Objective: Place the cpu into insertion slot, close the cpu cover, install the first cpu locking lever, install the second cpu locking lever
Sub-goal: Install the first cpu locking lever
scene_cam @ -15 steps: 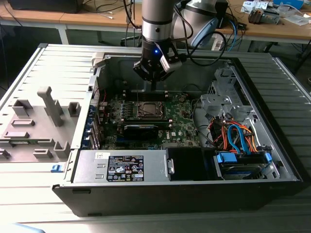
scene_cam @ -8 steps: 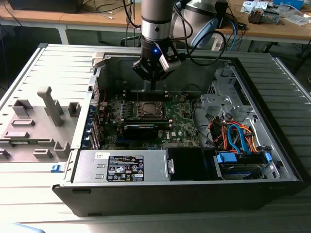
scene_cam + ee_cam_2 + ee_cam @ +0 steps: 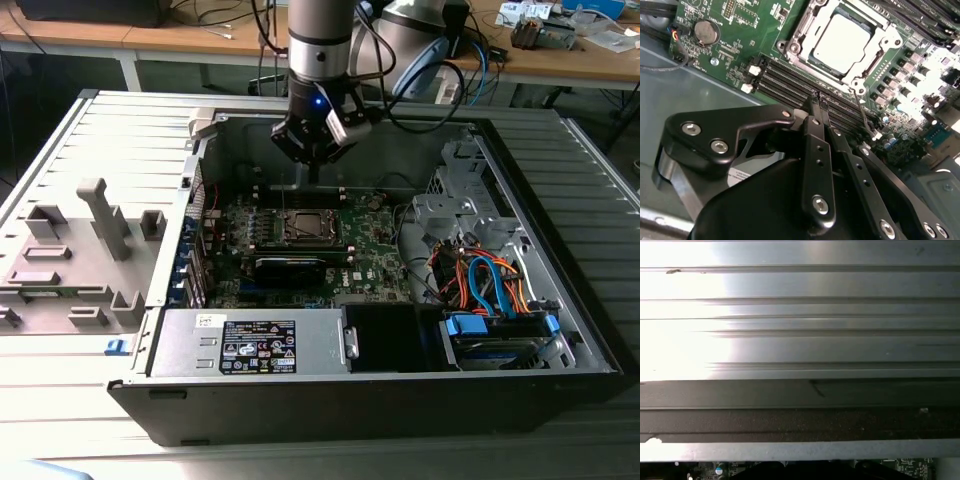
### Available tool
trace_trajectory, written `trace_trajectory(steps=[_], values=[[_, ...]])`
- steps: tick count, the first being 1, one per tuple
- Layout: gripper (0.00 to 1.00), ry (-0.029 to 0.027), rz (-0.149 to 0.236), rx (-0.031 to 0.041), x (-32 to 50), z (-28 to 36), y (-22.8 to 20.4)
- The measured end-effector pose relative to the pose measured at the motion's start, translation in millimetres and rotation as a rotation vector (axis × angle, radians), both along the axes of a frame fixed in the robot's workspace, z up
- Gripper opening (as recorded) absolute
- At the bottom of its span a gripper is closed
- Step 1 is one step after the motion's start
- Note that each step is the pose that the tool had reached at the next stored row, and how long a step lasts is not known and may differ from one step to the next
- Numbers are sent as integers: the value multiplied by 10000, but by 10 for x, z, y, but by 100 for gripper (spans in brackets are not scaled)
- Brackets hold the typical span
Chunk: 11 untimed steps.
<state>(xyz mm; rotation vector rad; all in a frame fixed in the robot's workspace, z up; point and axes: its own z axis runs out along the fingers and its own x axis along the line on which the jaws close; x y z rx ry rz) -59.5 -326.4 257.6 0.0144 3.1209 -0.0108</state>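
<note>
The cpu [image 3: 842, 42], a square chip with a silvery top, lies flat in the insertion slot [image 3: 304, 228] on the green motherboard [image 3: 740, 30]. The cpu cover [image 3: 805, 31], a metal frame, lies down around the chip, whose top shows through its window. A thin wire lever [image 3: 866, 117] sticks out from one socket corner over the memory slots. My gripper [image 3: 818, 98] hangs above the board beside the socket, over the memory slots, with its two black fingers pressed together and nothing between them. In the exterior view the gripper [image 3: 313, 176] is just behind the socket.
Long black memory slots [image 3: 790, 82] run next to the socket. A black card [image 3: 290, 267] lies in front of it. The case [image 3: 560, 330] walls surround the board; a power supply [image 3: 250, 345] and coloured cables [image 3: 490, 280] fill the front and right. A grey fixture [image 3: 90, 250] stands outside, left.
</note>
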Motion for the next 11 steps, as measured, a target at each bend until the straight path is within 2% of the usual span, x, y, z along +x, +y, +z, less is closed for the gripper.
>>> trace_trajectory(steps=[2,3,5,6,11], values=[[11,-13,0,44,-42,4,0],[11,-18,0,84,-59,5,0],[11,-37,0,212,-124,10,-1],[11,-51,0,243,-159,12,0],[11,-113,0,282,-287,17,0]])
